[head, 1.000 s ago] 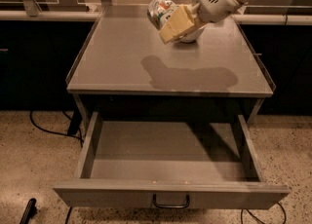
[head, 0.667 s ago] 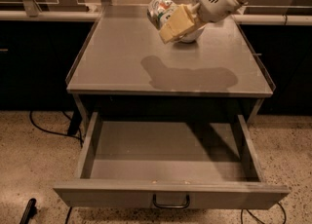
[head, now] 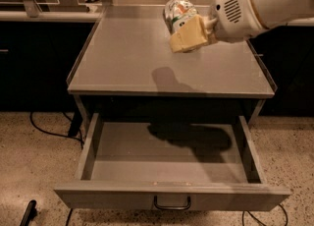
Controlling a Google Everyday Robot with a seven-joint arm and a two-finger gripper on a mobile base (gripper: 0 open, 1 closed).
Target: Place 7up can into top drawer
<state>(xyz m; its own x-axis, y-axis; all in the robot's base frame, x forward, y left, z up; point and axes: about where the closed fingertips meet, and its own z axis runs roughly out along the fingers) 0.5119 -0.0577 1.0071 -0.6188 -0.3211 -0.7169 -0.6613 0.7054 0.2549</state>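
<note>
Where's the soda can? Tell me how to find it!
Find the grey table with its top drawer pulled open. Above the tabletop's far right part, the white arm's gripper clasps the 7up can in tan fingers. It is the only shiny thing there, silver with green and red marks.

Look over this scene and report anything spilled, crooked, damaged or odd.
Nothing stands out. The gripper holds the 7up can, tipped on its side, above the back right of the tabletop. The top drawer below is pulled out straight, its handle intact. No spill or damage shows.
</note>
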